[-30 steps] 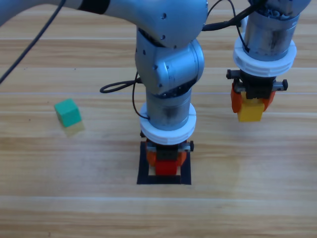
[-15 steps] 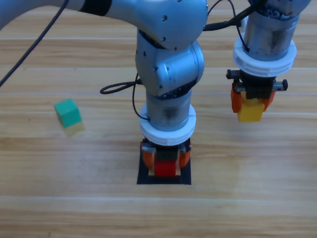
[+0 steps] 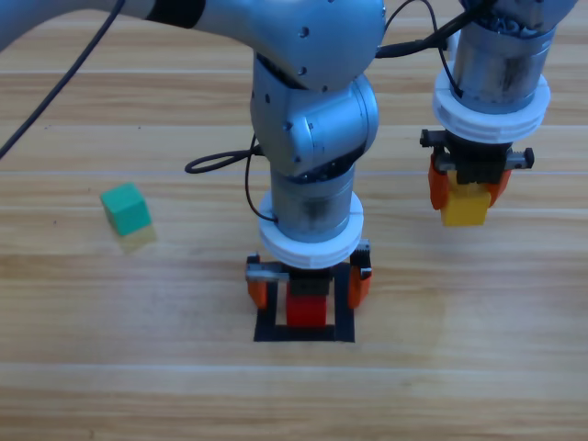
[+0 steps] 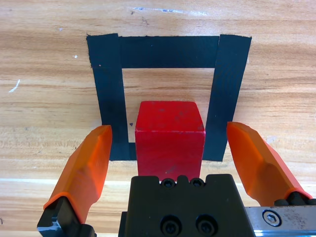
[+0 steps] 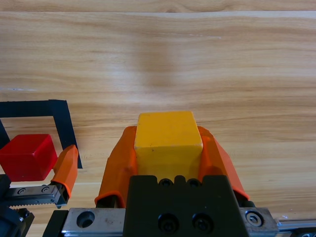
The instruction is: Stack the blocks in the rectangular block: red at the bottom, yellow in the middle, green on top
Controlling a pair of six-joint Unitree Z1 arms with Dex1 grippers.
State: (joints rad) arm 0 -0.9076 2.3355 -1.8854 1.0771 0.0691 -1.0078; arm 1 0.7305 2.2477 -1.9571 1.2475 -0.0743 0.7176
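Now, left to right
Green cube (image 3: pixel 125 209): alone, toward the worktop's left edge.
Left gripper (image 3: pixel 309 279): jaws spread wide, clear of the red cube (image 4: pixel 170 139) inside the tape square (image 4: pixel 108 94), mid-worktop.
Right gripper (image 3: pixel 467 195): jaws clamp the yellow cube (image 5: pixel 168 136), toward the right edge.

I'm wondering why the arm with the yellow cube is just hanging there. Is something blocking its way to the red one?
Yes. The left gripper sits open around the red cube in the tape square, right where the yellow cube must go.
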